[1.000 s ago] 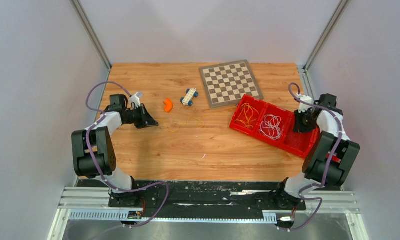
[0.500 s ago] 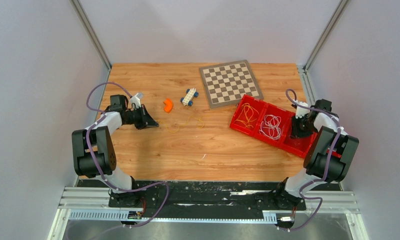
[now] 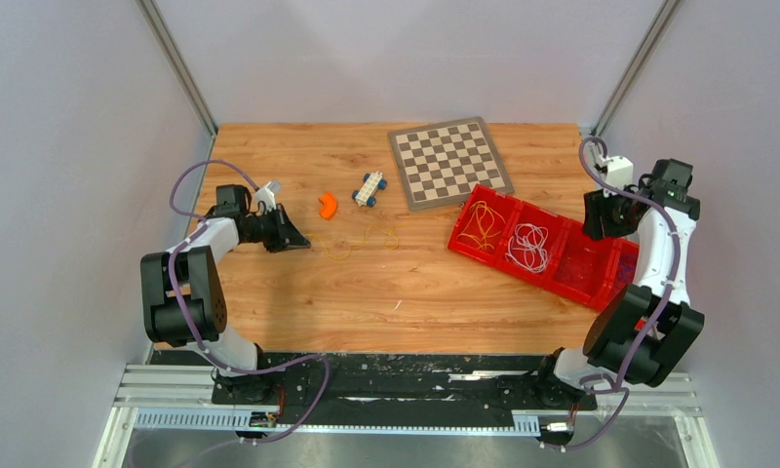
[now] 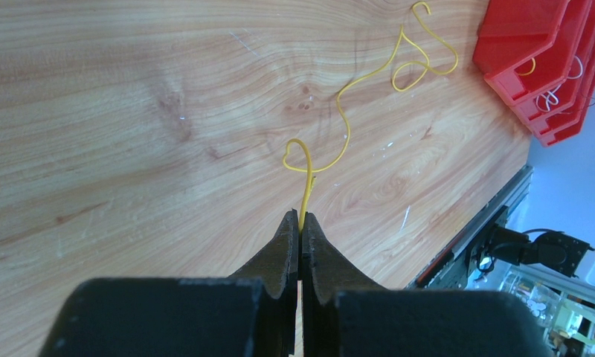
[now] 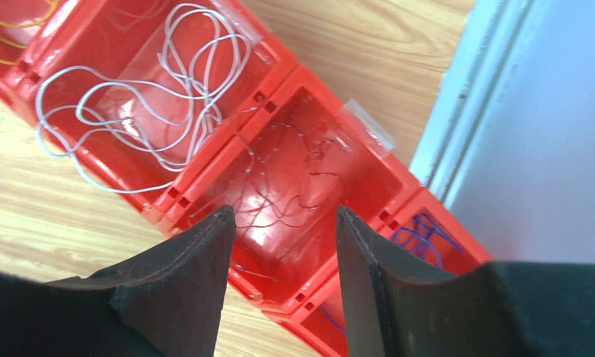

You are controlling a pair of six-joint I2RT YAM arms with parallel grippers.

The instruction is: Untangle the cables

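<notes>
A thin yellow cable (image 4: 344,126) lies curled on the wooden table (image 3: 298,292), and my left gripper (image 4: 300,216) is shut on its near end, low over the table at the left (image 3: 296,240). In the red tray (image 3: 552,285), separate compartments hold yellow-orange cables (image 3: 481,226), white cables (image 3: 528,246), thin red cables (image 5: 287,186) and blue-purple ones (image 5: 421,234). My right gripper (image 5: 283,212) hangs open above the red-cable compartment with nothing between its fingers, at the tray's right end (image 3: 604,216).
A chessboard (image 3: 449,163) lies at the back. A small toy car (image 3: 370,187) and an orange piece (image 3: 328,204) sit just beyond the yellow cable. The right wall and its metal rail (image 5: 458,111) stand close beside the tray.
My right gripper has lifted up and back from the tray and its jaws have opened. The left arm and the yellow cable have not moved.
</notes>
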